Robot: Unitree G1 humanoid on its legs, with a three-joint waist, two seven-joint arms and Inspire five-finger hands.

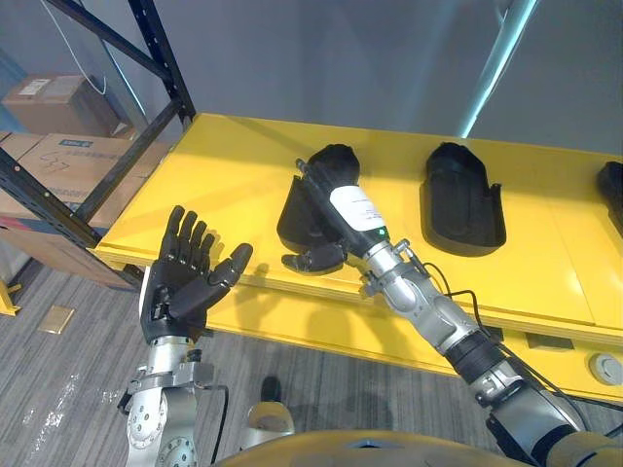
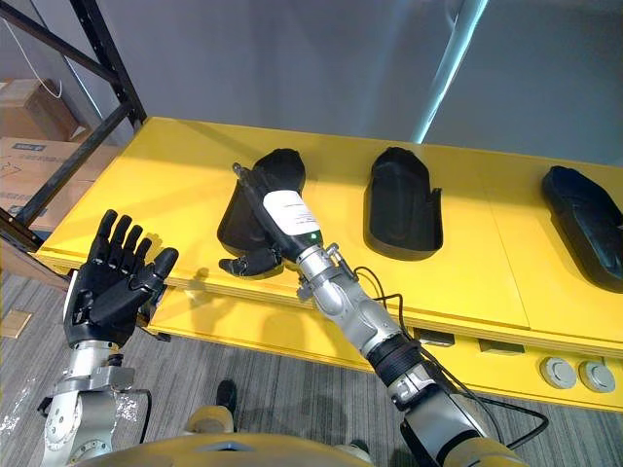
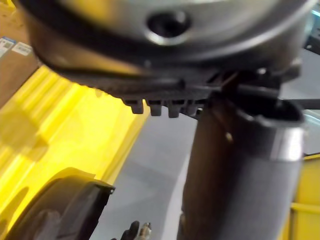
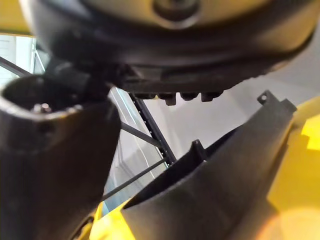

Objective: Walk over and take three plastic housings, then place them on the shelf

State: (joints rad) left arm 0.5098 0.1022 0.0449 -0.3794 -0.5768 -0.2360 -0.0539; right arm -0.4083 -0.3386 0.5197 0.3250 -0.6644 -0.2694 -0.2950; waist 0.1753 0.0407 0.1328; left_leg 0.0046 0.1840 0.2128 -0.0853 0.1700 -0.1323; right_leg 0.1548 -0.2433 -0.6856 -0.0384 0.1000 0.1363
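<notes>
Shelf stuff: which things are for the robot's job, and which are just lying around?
For the job: left housing with the right hand on it, middle housing, right housing, shelf.
Just lying about: boxes, rack.

Grey wall [image 1: 389, 58], grey carpet floor [image 1: 78, 370], black rack frame [image 1: 156, 58]; cardboard boxes [image 1: 49, 156]

leftmost housing [image 1: 292, 219]: upper face covered by right hand [image 1: 336, 185], dark on dark, grip unreadable | rightmost housing [image 1: 613, 195]: cut off by right picture edge | cardboard boxes [image 1: 49, 146]: cut off by left edge | left wrist view: dark rounded object [image 3: 55, 210] blurred, not identifiable | right wrist view: leftmost housing close, blurred
</notes>
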